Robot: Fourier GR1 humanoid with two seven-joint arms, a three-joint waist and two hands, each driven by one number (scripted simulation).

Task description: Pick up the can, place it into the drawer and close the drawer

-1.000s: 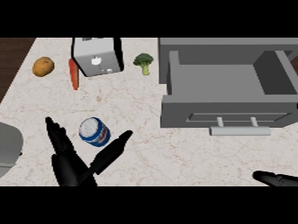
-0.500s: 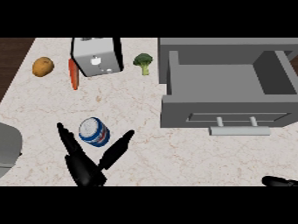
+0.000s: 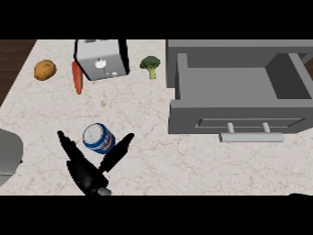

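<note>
Open, empty left hand (image 3: 87, 175), fingers straight and spread, with the upright can (image 3: 100, 137) between them at twelve o'clock.

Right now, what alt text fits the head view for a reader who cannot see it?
The robot's left hand, fingers straight, flanks a blue and white can on the counter. To its right stands an open grey drawer; a potato, carrot, toaster and broccoli lie along the far edge.
</note>
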